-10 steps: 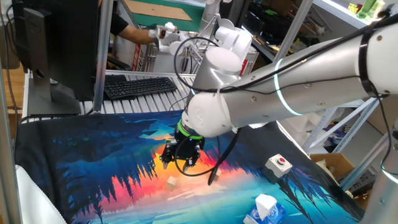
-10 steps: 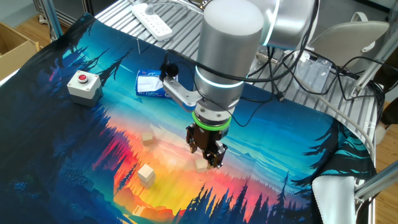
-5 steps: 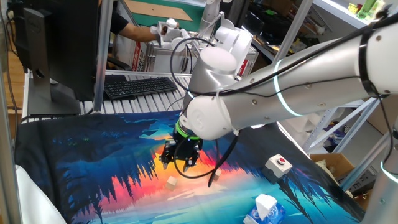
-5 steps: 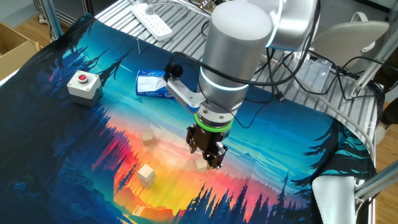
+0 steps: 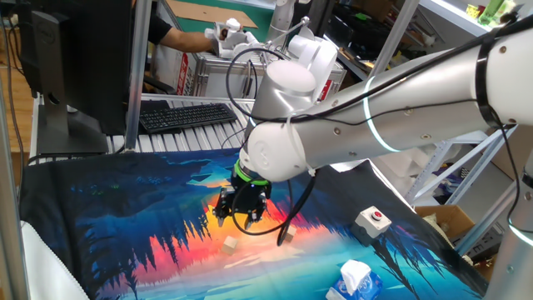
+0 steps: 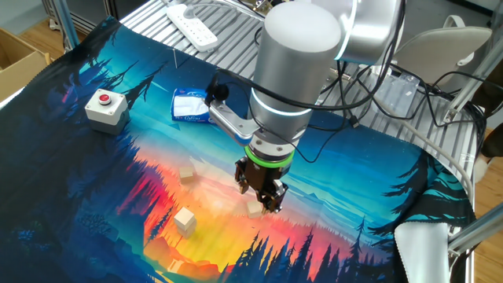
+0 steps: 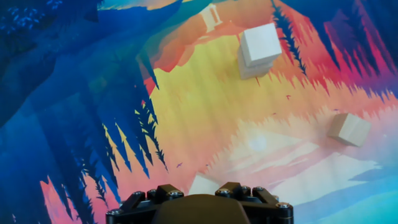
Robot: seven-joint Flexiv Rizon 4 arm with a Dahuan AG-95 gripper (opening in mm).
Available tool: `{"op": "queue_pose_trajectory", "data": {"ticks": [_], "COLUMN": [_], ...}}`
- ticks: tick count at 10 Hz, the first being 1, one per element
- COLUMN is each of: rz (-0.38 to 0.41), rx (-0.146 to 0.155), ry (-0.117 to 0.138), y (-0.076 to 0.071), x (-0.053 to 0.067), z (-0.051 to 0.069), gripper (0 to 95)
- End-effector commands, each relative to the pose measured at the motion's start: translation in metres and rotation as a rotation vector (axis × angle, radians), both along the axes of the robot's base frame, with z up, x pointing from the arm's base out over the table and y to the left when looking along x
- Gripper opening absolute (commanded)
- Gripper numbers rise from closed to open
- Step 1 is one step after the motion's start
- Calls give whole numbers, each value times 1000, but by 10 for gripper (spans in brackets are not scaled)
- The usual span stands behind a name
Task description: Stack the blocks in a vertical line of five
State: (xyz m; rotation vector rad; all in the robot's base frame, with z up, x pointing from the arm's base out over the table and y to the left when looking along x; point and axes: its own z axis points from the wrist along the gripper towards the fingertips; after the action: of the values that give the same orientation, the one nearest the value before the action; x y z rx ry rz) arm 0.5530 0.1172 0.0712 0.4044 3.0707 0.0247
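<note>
My gripper (image 6: 266, 201) hangs low over the middle of the mat, open, with a gap between its dark fingers (image 5: 225, 208). One pale wooden block (image 6: 254, 209) lies on the mat right at the fingertips. In the hand view that block (image 7: 200, 184) peeks out just above the gripper's dark body, between the jaws. Ahead stands a short stack of two blocks (image 7: 259, 51), also seen from the side (image 6: 185, 221). A single block (image 7: 348, 129) lies to the right of the stack.
A white box with a red button (image 6: 105, 106) sits near one corner of the mat. A blue-and-white carton (image 6: 190, 108) lies behind the arm. A keyboard (image 5: 185, 115) and a monitor stand beyond the mat's far edge.
The gripper keeps its place and opening over the block. Only the arm's upper links have shifted slightly.
</note>
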Motion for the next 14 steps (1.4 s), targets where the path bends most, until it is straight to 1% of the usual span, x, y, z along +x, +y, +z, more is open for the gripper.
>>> {"op": "queue_pose_trajectory", "data": {"ticks": [1,2,3,7,9,10,12,14], "rz": [6,4,1,-22,-34,-41,-71,-96], "rx": [0,-1,1,7,13,10,9,11], "ry": [2,1,8,18,29,29,25,21], "y": [0,0,0,0,0,0,1,1], "x": [1,1,1,1,1,1,2,4], "z": [-1,-1,-1,-1,-2,-2,-9,-19], "gripper": [570,570,570,570,570,570,570,570]}}
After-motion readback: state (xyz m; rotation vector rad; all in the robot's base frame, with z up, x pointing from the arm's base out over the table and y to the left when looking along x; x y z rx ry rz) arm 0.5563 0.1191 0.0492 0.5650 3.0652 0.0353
